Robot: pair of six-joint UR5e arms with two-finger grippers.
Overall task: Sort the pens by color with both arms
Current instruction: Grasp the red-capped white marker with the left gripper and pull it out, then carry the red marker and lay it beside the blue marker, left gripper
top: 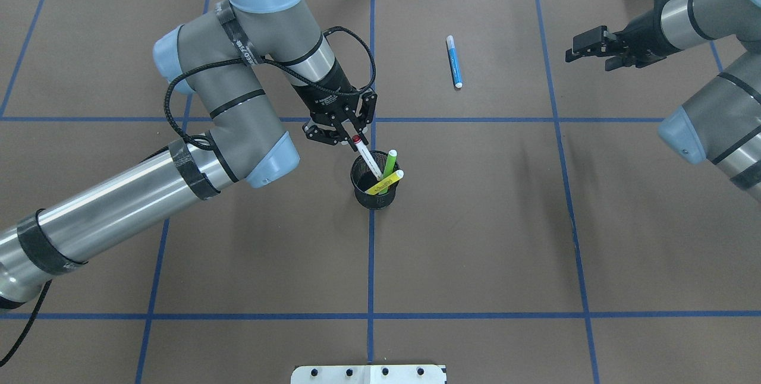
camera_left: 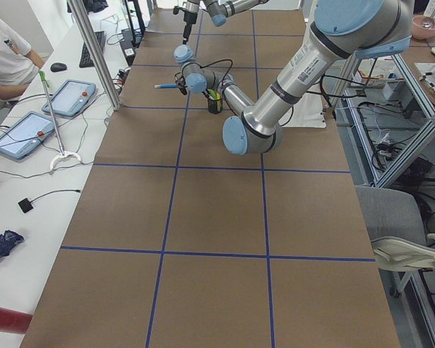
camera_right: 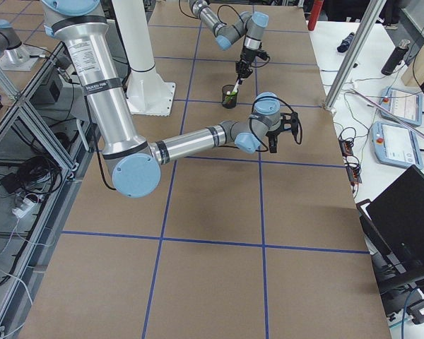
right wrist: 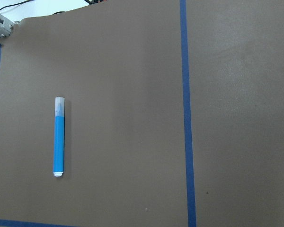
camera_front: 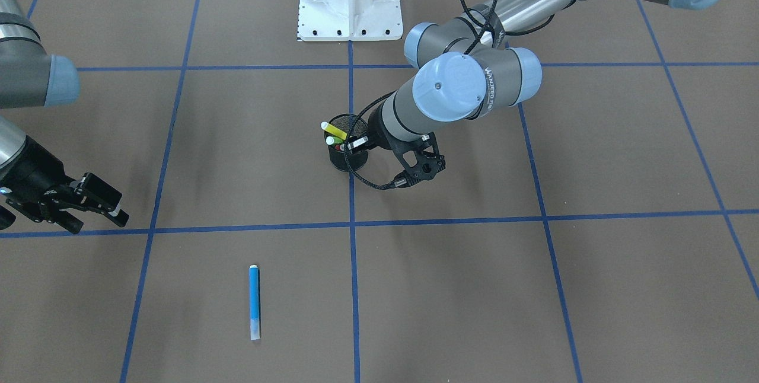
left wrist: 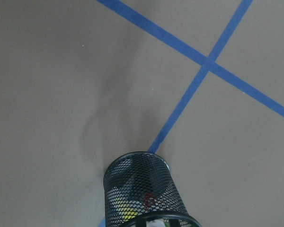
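Seen from overhead, the blue pen point(top: 454, 62) lies flat at one o'clock from the mesh cup point(top: 362, 197). The green pen point(top: 389, 161), yellow pen point(top: 386, 182) and red-capped white pen point(top: 365, 155) lean inside it.

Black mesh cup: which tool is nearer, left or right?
Left. The left tool is at the rim of the mesh cup, on the red-capped pen; the right tool hangs far off on the robot's right.

Bright even overhead light, soft faint shadows on the table point(camera_front: 533, 288), all views sharp
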